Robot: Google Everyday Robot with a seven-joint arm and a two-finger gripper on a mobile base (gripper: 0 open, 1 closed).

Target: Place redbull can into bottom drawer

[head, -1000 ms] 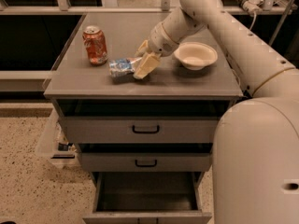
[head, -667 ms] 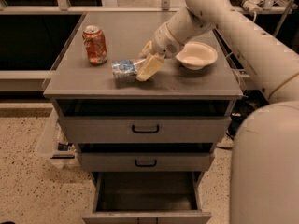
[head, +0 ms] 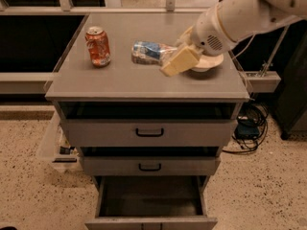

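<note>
One grey cabinet [head: 144, 83] fills the middle of the view, and everything else is placed from it. The robot's white arm [head: 240, 13] reaches in over the cabinet's right rear corner. The bottom drawer [head: 151, 222], lowest in the cabinet, is pulled out toward the camera and shows its dark interior. Above it in the cabinet front sit the two upper drawers [head: 192, 133], each with a black handle and each slightly ajar. A white bowl [head: 213, 61] rests on the cabinet top near its right edge, partly hidden by the arm. The gripper [head: 171, 63] hangs over the cabinet top, right of centre, meeting the right end of the redbull can [head: 146, 51]. It is clamped on the can. An orange-red soda can [head: 98, 46] stands upright on the left side of the cabinet top. The redbull can is held on its side above the middle of the cabinet top.
</note>
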